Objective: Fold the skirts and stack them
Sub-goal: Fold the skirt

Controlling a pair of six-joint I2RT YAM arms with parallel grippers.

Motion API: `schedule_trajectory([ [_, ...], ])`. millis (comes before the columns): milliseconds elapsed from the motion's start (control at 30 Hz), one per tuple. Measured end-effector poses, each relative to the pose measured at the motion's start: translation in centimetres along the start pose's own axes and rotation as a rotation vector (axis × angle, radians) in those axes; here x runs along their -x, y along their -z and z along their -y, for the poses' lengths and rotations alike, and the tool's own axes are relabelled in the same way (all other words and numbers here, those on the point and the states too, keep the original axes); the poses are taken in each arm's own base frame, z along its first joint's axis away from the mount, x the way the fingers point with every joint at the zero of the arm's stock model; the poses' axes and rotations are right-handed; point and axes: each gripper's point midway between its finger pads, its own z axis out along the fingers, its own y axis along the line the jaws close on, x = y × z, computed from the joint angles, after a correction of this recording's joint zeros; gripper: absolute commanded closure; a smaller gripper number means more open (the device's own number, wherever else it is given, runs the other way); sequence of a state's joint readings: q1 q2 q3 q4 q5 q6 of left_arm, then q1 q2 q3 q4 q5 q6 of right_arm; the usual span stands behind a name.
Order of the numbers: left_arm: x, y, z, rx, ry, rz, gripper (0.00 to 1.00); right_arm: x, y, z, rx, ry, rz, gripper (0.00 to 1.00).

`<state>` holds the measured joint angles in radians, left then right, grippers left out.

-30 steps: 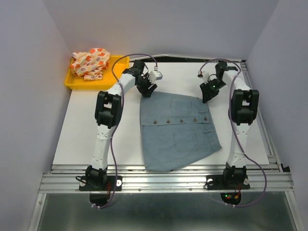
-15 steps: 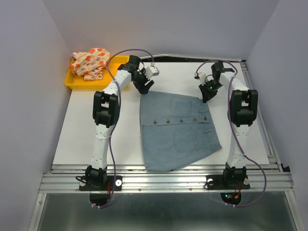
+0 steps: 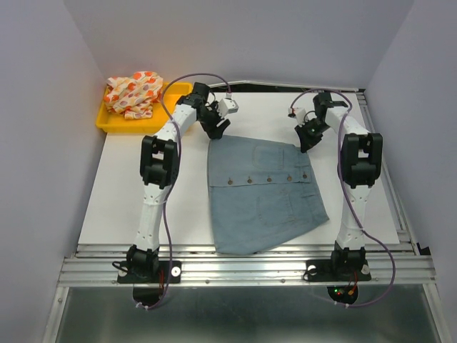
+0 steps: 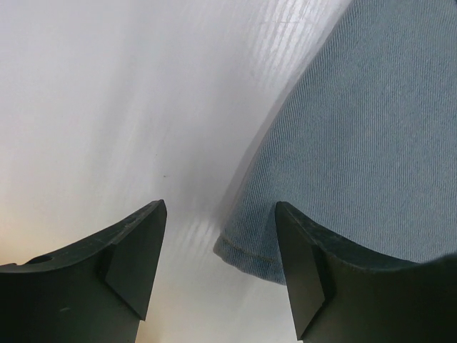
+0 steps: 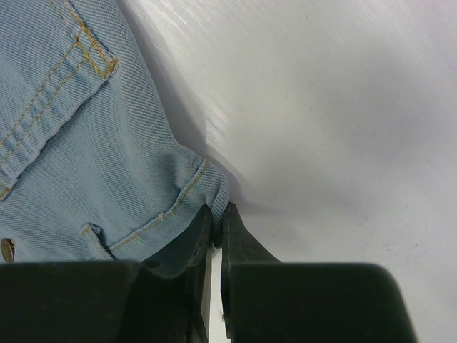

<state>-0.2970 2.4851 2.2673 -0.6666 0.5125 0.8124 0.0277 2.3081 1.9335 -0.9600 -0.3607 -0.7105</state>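
Denim skirt (image 3: 260, 193) spread flat on a table (image 3: 143, 207). Right gripper (image 5: 216, 214) is pinched tight on its far right corner, likely to lift for a fold. Left gripper (image 4: 218, 214) gapes wide astride its far left corner. Spotted skirt (image 3: 133, 94) sits crumpled in a tray (image 3: 107, 123) beyond that corner.

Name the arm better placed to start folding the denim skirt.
Right. The right gripper is shut on a far corner of the denim skirt; the left gripper stands open, its corner not yet pinched.
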Motion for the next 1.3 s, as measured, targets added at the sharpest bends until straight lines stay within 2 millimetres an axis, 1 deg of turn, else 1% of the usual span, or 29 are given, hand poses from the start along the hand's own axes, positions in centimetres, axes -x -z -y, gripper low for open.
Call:
schedule_trajectory([
  [33, -0.3, -0.2, 0.1, -0.004, 0.001, -0.006, 0.29, 0.0, 0.0, 0.0, -0.001, 0.0, -0.001, 0.99],
  [100, -1.1, -0.8, 0.1, -0.01, 0.003, -0.024, 0.38, 0.0, 0.0, 0.0, -0.002, 0.001, -0.002, 0.99],
  [133, -1.5, -1.1, 0.1, -0.011, 0.005, -0.035, 0.49, 0.0, 0.0, 0.1, -0.004, 0.001, -0.003, 0.99],
  [200, -2.1, -1.5, 0.2, -0.019, 0.016, -0.043, 0.58, -0.1, 0.0, 0.1, -0.006, 0.001, -0.004, 0.99],
  [233, -2.2, -1.5, 0.3, -0.024, 0.015, -0.043, 0.66, -0.1, 0.0, 0.1, -0.008, 0.001, -0.006, 0.99],
  [300, -2.2, -1.5, 0.3, -0.027, 0.019, -0.043, 0.76, -0.1, 0.0, 0.2, -0.01, 0.0, -0.007, 0.99],
  [333, -2.1, -1.5, 0.3, -0.025, 0.019, -0.044, 0.89, -0.1, 0.0, 0.2, -0.011, 0.0, -0.007, 0.99],
  [367, -2.1, -1.5, 0.3, -0.024, 0.018, -0.044, 0.97, -0.1, 0.0, 0.2, -0.012, -0.001, -0.006, 0.99],
  [400, -2.0, -1.5, 0.3, -0.024, 0.015, -0.042, 1.0, 0.0, 0.0, 0.2, -0.014, -0.005, -0.004, 0.99],
  [533, -2.0, -1.2, -0.6, 0.014, 0.008, -0.051, 1.0, 1.2, 0.0, 0.8, -0.053, -0.033, 0.047, 0.99],
  [633, -1.9, -0.8, -1.4, 0.056, -0.002, -0.061, 1.0, 2.4, 0.6, 1.6, -0.106, -0.039, 0.093, 0.99],
  [700, -1.5, -0.1, -2.0, 0.091, -0.012, -0.063, 1.0, 4.2, 1.7, 2.2, -0.156, -0.025, 0.15, 0.99],
  [800, -0.3, 1.9, -2.8, 0.159, -0.03, -0.054, 1.0, 6.8, 3.9, 2.9, -0.222, 0.006, 0.235, 0.99],
  [867, 1.3, 4.0, -3.5, 0.215, -0.05, -0.028, 1.0, 8.5, 6.2, 3.1, -0.27, 0.042, 0.305, 0.99],
  [933, 3.3, 6.5, -3.9, 0.271, -0.075, 0.014, 1.0, 9.3, 8.1, 2.8, -0.305, 0.074, 0.354, 0.99],
  [967, 4.2, 7.9, -3.8, 0.293, -0.086, 0.035, 1.0, 9.5, 9.4, 2.3, -0.324, 0.095, 0.384, 0.99],
  [1000, 4.7, 8.9, -3.5, 0.303, -0.092, 0.047, 1.0, 9.5, 10.2, 1.9, -0.334, 0.114, 0.403, 0.99],
  [1033, 5.6, 10.7, -3.1, 0.327, -0.107, 0.073, 1.0, 9.4, 11.5, 1.1, -0.353, 0.146, 0.431, 0.99],
  [1067, 5.8, 11.8, -2.4, 0.335, -0.113, 0.083, 1.0, 9.2, 12.0, 0.6, -0.361, 0.163, 0.446, 0.99],
  [1133, 5.9, 13.5, -0.8, 0.34, -0.122, 0.097, 1.0, 8.5, 13.2, -0.7, -0.373, 0.222, 0.472, 0.99],
  [1200, 5.5, 14.8, 2.2, 0.323, -0.135, 0.104, 1.0, 7.3, 13.8, -2.1, -0.397, 0.287, 0.499, 0.99],
  [1267, 4.2, 15.0, 5.4, 0.291, -0.14, 0.096, 1.0, 5.8, 13.4, -3.1, -0.401, 0.335, 0.493, 0.99],
  [1300, 3.4, 14.7, 7.0, 0.265, -0.139, 0.082, 1.0, 4.4, 12.5, -3.6, -0.406, 0.366, 0.482, 0.99],
])
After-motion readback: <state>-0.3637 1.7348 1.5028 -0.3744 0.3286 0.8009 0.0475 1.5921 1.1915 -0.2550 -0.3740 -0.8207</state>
